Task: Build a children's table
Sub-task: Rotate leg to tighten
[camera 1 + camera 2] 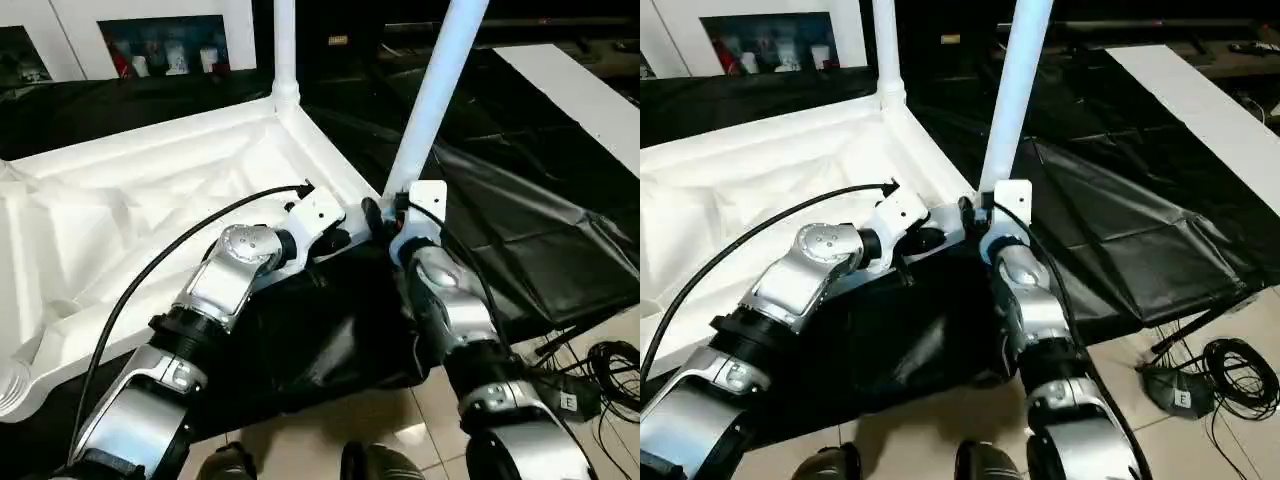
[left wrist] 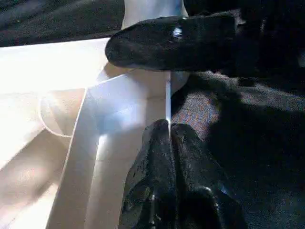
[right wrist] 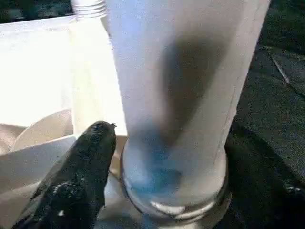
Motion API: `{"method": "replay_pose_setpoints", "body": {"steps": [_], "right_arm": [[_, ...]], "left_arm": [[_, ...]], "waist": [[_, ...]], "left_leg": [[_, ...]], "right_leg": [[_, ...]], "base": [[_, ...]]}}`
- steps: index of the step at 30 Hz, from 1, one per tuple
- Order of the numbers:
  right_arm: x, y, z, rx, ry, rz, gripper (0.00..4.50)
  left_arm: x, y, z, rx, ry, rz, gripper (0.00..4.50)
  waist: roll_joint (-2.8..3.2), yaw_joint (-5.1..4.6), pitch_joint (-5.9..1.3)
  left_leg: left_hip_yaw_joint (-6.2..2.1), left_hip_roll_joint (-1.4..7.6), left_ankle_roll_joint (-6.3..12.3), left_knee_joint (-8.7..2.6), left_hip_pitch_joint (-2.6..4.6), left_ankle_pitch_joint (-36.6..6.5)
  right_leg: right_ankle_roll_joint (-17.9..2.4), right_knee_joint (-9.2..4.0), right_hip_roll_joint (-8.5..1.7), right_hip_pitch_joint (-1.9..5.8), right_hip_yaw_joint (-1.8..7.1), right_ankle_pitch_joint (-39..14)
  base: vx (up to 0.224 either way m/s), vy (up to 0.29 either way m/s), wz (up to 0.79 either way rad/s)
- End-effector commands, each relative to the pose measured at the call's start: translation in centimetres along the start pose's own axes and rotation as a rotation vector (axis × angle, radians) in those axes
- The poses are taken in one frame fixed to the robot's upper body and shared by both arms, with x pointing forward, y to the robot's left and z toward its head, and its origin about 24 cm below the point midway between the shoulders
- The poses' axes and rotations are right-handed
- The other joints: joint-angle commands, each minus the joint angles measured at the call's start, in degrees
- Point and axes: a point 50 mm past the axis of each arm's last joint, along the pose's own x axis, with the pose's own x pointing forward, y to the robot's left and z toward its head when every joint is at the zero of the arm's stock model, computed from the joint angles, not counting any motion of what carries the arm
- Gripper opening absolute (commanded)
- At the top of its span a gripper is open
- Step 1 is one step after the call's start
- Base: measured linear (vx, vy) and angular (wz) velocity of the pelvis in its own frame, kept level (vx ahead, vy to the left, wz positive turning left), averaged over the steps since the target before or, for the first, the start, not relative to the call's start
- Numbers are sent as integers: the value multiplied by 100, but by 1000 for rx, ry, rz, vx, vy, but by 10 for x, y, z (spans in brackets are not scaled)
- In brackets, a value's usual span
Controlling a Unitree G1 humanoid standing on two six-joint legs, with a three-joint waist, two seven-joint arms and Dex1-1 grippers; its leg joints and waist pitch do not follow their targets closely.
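Two silver forearms reach forward from the near edge and meet at the near right corner of the table top (image 1: 150,210), which lies upside down, ribbed underside up, on black sheeting (image 1: 520,230) spread over a raised work table. Left hand (image 2: 167,129) has its fingers pressed together, tips right at the thin white rim of that corner; can't really say it's pinching the rim, just touching it. Right hand (image 1: 385,225) is at the base of the near leg (image 1: 435,95), which stands in the corner socket leaning a bit to the right. From the right wrist view one black finger (image 3: 78,176) sits just beside the leg's base, and the left wrist view has another finger (image 2: 171,43) across the other side of it, so it's spread wide around the leg, whether it actually squeezes it I can't tell. Farther back, a second leg (image 1: 285,50) stands upright in the far right corner socket. Beyond that, a cabinet (image 1: 165,40) with stuff behind glass. Cables (image 1: 1230,370) lie on the tiled floor at the near right.
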Motion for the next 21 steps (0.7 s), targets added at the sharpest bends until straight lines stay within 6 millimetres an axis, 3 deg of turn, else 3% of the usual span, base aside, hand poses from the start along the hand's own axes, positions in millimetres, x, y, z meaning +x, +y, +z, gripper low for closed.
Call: {"method": "replay_pose_setpoints", "body": {"steps": [1,2,4,6,11,15,21], "right_arm": [[0,19,14,-40,-62,128,383],[-2,18,16,-44,-72,148,383],[-4,15,19,-54,-81,158,386],[-9,10,22,-65,-90,184,386],[-14,3,23,-75,-89,186,386],[-18,0,22,-74,-87,181,386],[-28,-8,21,-102,-59,210,386]], "left_arm": [[3,-8,-23,-40,120,-13,0],[3,-8,-23,-56,122,-22,0],[2,-8,-23,-68,125,-34,42],[1,-9,-22,-84,128,-45,42],[2,-8,-19,-99,118,-40,84],[2,-8,-18,-91,119,-44,129],[-2,-10,-18,-108,120,-86,80]], "waist": [[13,9,-365],[11,6,-354],[14,-2,-348],[22,1,-346],[31,13,-373],[42,24,-361],[37,28,-357]], "left_leg": [[-66,77,165,-367,85,-1491],[-72,79,170,-378,72,-1487],[-76,83,173,-385,80,-1539],[-71,83,167,-384,91,-1579],[-53,79,238,-366,79,-1277],[-62,83,214,-380,75,-1354],[-69,88,215,-398,73,-1354]], "right_leg": [[-813,-498,-350,287,249,-1677],[-786,-506,-354,285,249,-1742],[-753,-517,-353,273,247,-1872],[-729,-535,-349,254,252,-1968],[-926,-490,-333,286,257,-1317],[-920,-510,-343,291,257,-1458],[-862,-520,-348,301,254,-1511]], "base": [[0,0,0],[0,0,0],[0,0,0],[0,0,0],[0,0,0],[0,0,0],[0,0,0]]}}
